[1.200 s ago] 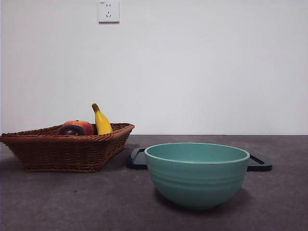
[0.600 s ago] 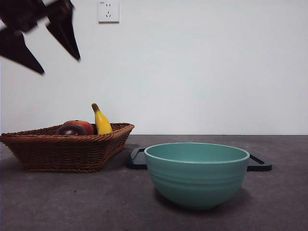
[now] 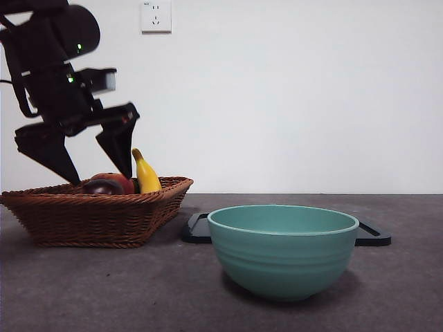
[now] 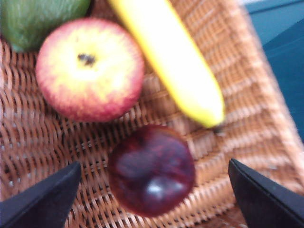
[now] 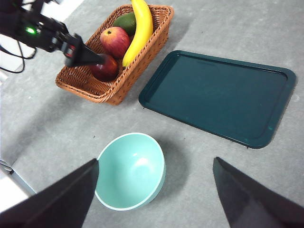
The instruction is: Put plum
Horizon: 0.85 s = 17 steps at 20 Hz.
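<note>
Landmark: wicker basket [image 3: 97,214].

Grey table [image 3: 138,297] is carrying everything. Dark green tray [image 5: 221,97] is lying flat beside the basket, well clear of its rim. Basket is sitting at one end of the table, holding four fruits. Teal bowl [image 3: 282,249] is standing empty in front of the tray, apart from the basket.

Left gripper [image 3: 93,169] is hanging right over the basket, jaws spread wide, tips dipping to about rim level; in the left wrist view its two jaws are straddling the plum [image 4: 152,169] with clear gaps each side, not touching it. Right gripper [image 5: 154,199] is hovering high, well away from the basket, over the bowl side of the table, jaws also wide apart, holding nothing.

Inside the basket: banana [image 4: 173,57] is lying along one wall, just beside the plum. Red-yellow apple [image 4: 89,69] is sitting next to the plum, toward the basket middle. Green fruit [image 5: 124,21] is lying at the far end behind the apple. Plum is resting on the basket floor near the rim.
</note>
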Tool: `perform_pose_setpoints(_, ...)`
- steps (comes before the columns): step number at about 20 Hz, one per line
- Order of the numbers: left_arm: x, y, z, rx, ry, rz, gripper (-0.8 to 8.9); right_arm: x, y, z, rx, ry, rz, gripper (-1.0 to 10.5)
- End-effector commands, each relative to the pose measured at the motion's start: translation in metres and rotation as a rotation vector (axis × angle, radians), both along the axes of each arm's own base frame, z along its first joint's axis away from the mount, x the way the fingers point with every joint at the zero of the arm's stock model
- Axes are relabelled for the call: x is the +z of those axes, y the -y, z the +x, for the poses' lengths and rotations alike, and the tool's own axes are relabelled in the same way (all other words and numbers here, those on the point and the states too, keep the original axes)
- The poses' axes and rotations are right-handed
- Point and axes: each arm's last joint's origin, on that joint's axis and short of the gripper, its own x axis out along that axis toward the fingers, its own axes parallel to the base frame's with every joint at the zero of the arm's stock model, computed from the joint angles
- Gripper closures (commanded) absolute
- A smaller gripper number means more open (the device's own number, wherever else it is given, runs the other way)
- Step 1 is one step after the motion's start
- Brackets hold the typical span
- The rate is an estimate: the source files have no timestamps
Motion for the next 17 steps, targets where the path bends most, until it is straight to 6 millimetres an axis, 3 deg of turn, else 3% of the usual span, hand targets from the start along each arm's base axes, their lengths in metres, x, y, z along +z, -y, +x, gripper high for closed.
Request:
perform_pose_setpoints(1,-0.007,0.004,0.009,-0.015,0.003,0.012,3.22,0.005,-0.001,0.0,-0.001,0.009,0.007,5.6)
perform_pose_setpoints(13,-0.027,0.007,0.017,-0.014,-0.044,0.023,3.3,0.005,-0.001,0.0,-0.001,0.009,0.008,5.6)
perform_pose_setpoints(17,-0.027,0.007,0.017,-0.014,-0.044,0.024,5.0,0.005,-0.001,0.0,-0.001,0.01,0.008,5.6)
